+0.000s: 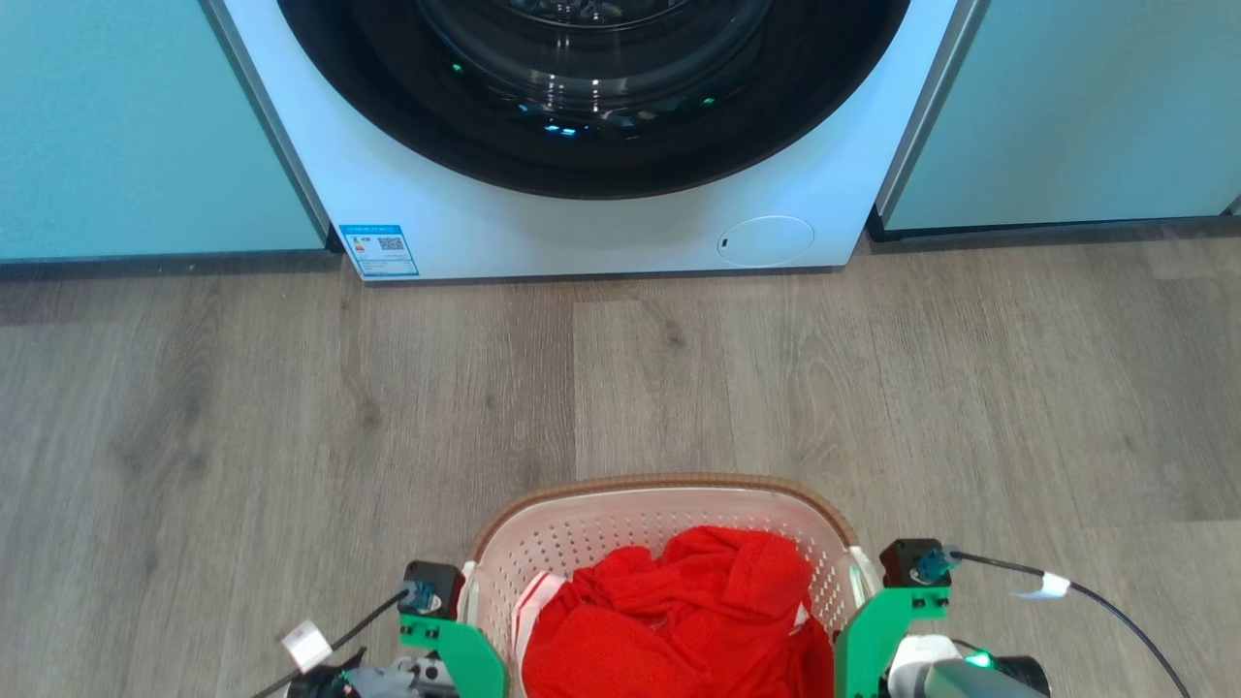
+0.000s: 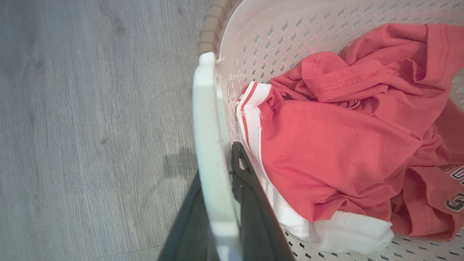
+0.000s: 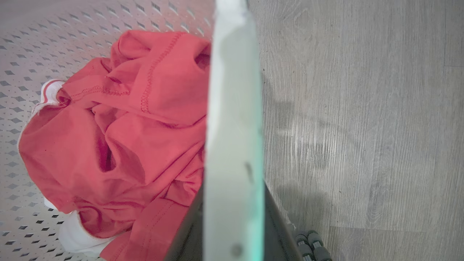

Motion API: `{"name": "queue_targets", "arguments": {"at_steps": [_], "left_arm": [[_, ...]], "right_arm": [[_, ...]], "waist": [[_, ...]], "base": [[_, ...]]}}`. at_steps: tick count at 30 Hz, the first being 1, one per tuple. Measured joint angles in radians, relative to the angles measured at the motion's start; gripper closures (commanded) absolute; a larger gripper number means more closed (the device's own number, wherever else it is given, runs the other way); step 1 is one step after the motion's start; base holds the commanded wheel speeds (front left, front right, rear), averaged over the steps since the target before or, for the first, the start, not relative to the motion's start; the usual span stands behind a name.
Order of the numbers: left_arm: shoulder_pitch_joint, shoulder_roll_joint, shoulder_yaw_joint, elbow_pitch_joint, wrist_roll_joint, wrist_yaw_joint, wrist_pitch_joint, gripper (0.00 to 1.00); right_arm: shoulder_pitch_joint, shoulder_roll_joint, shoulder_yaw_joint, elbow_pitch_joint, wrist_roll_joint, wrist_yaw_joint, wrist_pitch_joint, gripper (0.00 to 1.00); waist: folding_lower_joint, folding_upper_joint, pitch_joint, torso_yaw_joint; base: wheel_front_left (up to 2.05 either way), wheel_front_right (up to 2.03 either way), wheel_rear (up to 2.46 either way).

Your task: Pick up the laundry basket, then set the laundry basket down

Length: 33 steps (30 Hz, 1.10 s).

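The laundry basket [image 1: 659, 483], white and perforated with a brown woven rim, sits at the bottom centre of the head view, holding a red garment [image 1: 679, 620] with white trim. My left gripper [image 2: 217, 174] is shut on the basket's white left handle [image 2: 207, 116], one dark finger on each side of it. On the other side, my right gripper [image 3: 233, 197] is shut on the right handle [image 3: 233, 90] in the same way. Both green wrist mounts flank the basket in the head view. I cannot tell whether the basket's base touches the floor.
A white front-loading washing machine [image 1: 601, 233] with a dark round door stands straight ahead. Teal cabinets stand to its left [image 1: 145, 126] and right [image 1: 1086, 107]. Grey-brown wood floor [image 1: 620, 388] stretches between the machine and the basket. Small wheels [image 3: 308, 244] show beside the right gripper.
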Motion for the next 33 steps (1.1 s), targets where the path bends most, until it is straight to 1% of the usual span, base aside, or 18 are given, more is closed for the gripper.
{"name": "queue_targets", "arguments": {"at_steps": [27, 33], "left_arm": [[-0.001, 0.002, -0.039, 0.009, -0.045, 0.000, -0.009, 1.00], [-0.008, 0.003, -0.044, 0.012, -0.052, 0.000, -0.015, 1.00]], "right_arm": [[-0.006, 0.000, 0.084, 0.008, 0.088, 0.000, -0.020, 1.00], [-0.028, 0.000, 0.108, 0.012, 0.096, 0.000, -0.028, 1.00]], "waist": [[0.0000, 0.0000, 0.008, -0.003], [0.0000, 0.0000, 0.018, -0.006]], "base": [[0.00, 0.00, 0.00], [0.00, 0.00, 0.00]]}}
